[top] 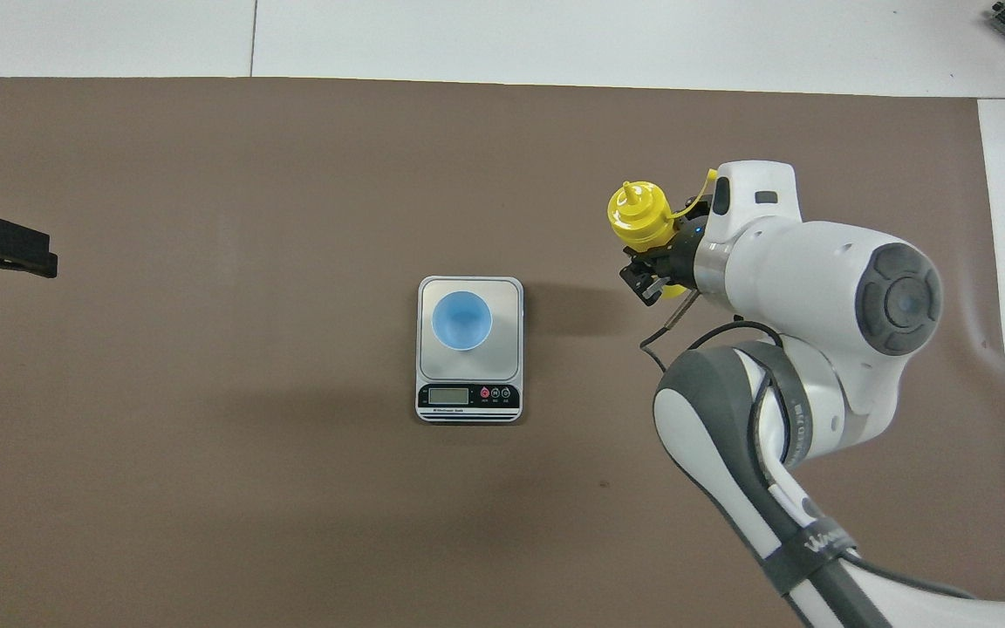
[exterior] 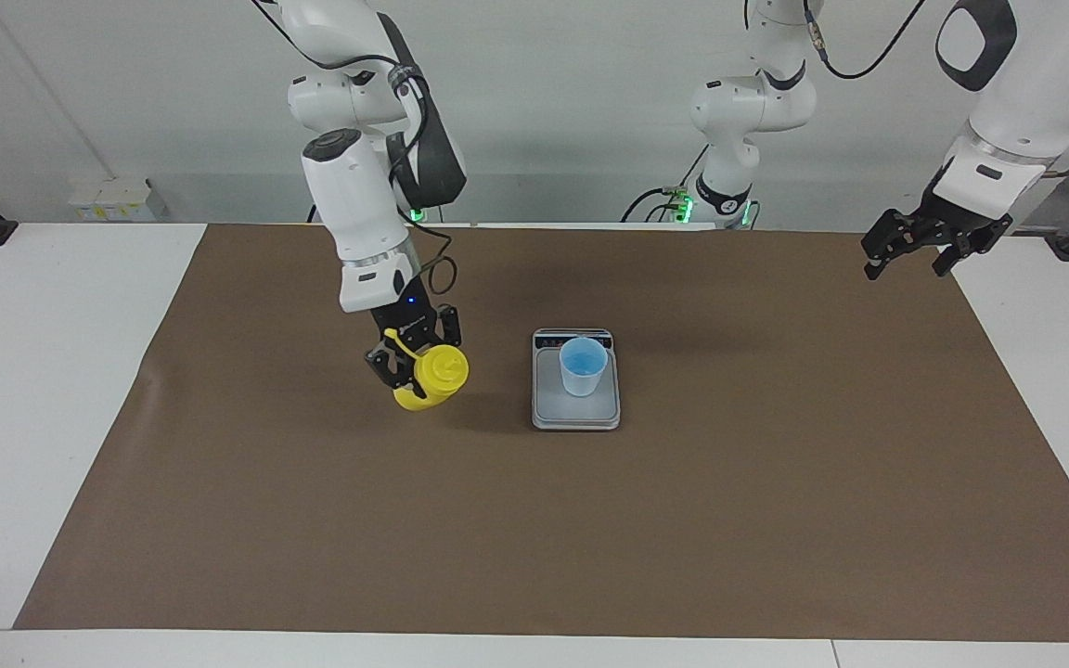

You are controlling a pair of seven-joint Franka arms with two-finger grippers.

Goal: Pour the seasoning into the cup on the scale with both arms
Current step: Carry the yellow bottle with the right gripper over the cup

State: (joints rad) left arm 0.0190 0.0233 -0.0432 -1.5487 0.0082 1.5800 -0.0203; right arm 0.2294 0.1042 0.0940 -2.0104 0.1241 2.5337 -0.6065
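Observation:
The seasoning, a yellow squeeze bottle, hangs tilted above the brown mat, with my right gripper shut around its body. It is beside the scale, toward the right arm's end of the table. The grey scale lies mid-table with its dark display strip toward the robots. On its plate the light-blue cup stands upright. My left gripper waits open in the air over the mat's edge at the left arm's end, holding nothing.
A brown mat covers most of the white table. Small white boxes sit at the table's edge near the robots. The right arm's elbow juts out over the mat beside the scale.

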